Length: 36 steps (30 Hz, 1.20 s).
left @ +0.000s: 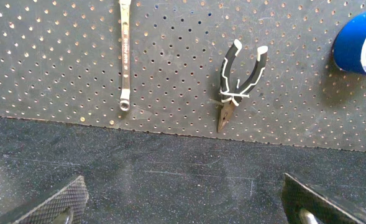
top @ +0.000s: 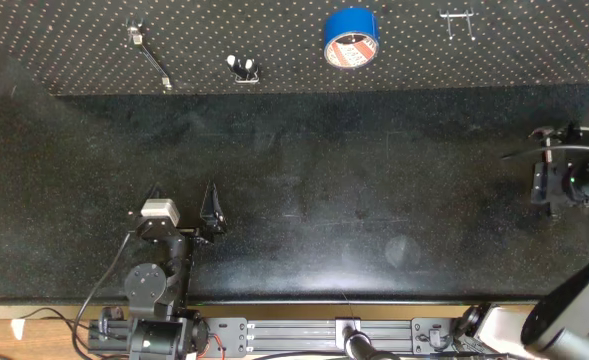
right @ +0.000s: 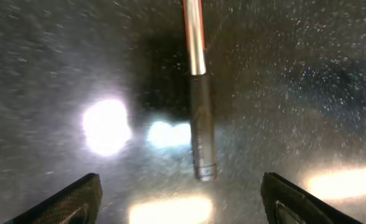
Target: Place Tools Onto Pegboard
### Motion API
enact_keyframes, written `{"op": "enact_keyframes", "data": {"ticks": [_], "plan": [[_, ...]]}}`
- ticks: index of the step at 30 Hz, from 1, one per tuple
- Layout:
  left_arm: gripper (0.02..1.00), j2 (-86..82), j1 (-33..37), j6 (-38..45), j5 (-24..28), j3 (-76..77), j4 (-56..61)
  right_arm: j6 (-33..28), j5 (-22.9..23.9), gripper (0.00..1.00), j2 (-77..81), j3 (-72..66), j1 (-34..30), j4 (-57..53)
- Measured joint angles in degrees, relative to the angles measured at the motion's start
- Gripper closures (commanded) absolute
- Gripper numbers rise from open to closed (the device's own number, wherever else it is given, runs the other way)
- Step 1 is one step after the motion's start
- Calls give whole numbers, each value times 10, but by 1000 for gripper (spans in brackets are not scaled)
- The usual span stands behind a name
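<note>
Hand tool (right: 201,130) lies on the table (top: 324,150) at the top view's right edge, between the right gripper's (right: 183,202) spread, empty fingers. If one finger touches first, the round handle could roll aside. The pegboard's (top: 74,40) free hook (top: 457,20) waits upper right.

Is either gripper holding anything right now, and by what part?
Nothing is held. The left gripper is open and empty; the right gripper is open, its fingers clear of the black-handled tool in front of them.
</note>
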Motion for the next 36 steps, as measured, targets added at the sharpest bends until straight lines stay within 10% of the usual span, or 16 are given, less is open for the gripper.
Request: {"op": "enact_keyframes", "data": {"ticks": [22,29,36], "plan": [[23,0,0,0,0,0,0,-64,-4,180,111,0,-4,64],[23,0,0,0,0,0,0,-69,-8,921,116,0,-4,64],[23,0,0,0,0,0,0,-43,-9,928,85,-4,-5,77]]}}
